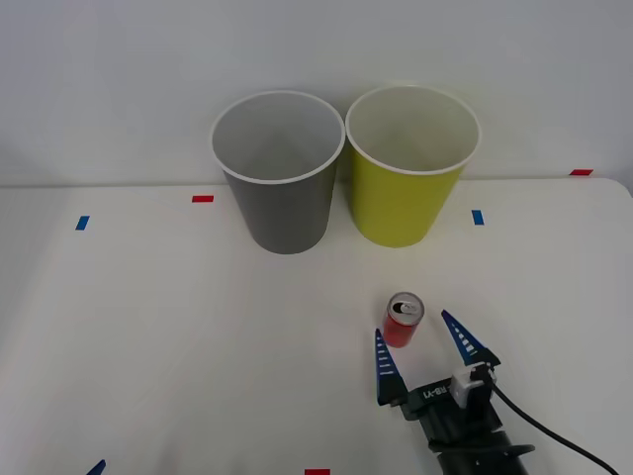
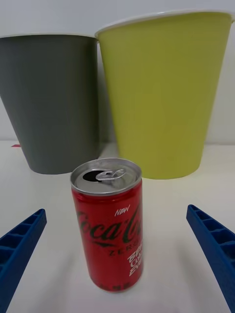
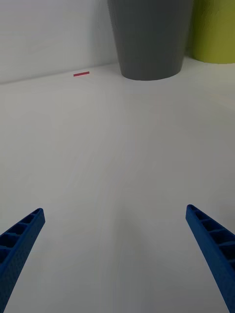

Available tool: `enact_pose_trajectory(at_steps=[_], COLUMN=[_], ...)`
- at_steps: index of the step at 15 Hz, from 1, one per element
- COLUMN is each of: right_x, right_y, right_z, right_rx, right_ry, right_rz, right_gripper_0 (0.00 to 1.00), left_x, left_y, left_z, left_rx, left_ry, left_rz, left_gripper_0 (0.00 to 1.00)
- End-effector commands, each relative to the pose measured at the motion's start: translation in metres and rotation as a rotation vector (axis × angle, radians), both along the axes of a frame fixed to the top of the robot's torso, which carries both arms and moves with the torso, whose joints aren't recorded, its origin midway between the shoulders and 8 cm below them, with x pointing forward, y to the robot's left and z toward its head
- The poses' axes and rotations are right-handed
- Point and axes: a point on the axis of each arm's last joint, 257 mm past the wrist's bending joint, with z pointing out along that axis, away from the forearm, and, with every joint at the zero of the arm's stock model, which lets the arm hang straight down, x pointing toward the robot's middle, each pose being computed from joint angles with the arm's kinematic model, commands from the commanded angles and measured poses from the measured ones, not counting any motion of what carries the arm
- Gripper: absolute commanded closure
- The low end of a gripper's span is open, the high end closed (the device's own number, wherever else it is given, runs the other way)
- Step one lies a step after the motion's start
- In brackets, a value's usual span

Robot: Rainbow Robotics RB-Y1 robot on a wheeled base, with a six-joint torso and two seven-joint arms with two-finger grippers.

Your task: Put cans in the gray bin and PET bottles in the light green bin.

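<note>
A small red can [image 1: 403, 319] with a silver top stands upright on the white table, in front of the light green bin [image 1: 401, 208]. The gray bin [image 1: 287, 213] stands to that bin's left, almost touching it. My right gripper [image 1: 425, 348] is open, its blue fingertips on either side of the can [image 2: 108, 225] without touching it. Behind the can rise the gray bin [image 2: 54, 98] and the light green bin [image 2: 166, 98]. My left gripper [image 3: 115, 215] is open over bare table at the front left, facing the gray bin [image 3: 149, 39]. PET bottles are out of view.
Red tape [image 1: 203, 198] and blue tape marks [image 1: 82, 223] [image 1: 478, 217] lie flat on the table. A black cable [image 1: 554, 435] trails from the right wrist. A white wall stands close behind the bins. The table's back edge is near the light green bin.
</note>
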Motion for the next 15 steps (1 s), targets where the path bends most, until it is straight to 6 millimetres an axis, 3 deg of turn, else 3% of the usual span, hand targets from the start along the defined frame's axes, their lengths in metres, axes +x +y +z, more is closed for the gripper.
enact_pose_trajectory(at_steps=[1, 4, 9, 11, 13, 15], right_x=[0.017, 0.029, 0.041, 0.041, 0.041, 0.042], right_y=[-0.001, 0.002, 0.007, 0.004, 0.003, 0.003], right_z=[0.002, -0.006, 0.002, 0.002, 0.001, 0.002], right_rx=[-0.020, -0.007, 0.004, -0.005, 0.006, 0.019], right_ry=[0.002, 0.010, -0.002, -0.004, 0.003, 0.004], right_rz=[-0.003, -0.012, -0.016, -0.022, -0.027, -0.031], right_gripper_0=[0.00, 0.00, 0.00, 0.88, 0.98, 1.00], left_x=[0.000, 0.000, 0.000, 0.000, 0.000, 0.000], left_y=[0.000, 0.000, 0.000, 0.000, 0.000, 0.000], left_z=[0.000, 0.000, 0.000, 0.000, 0.000, 0.000], left_rx=[0.000, 0.000, 0.000, 0.000, 0.000, 0.000], left_ry=[0.000, 0.000, 0.000, 0.000, 0.000, 0.000], left_rz=[0.000, 0.000, 0.000, 0.000, 0.000, 0.000], left_gripper_0=[0.00, 0.00, 0.00, 0.00, 0.00, 0.00])
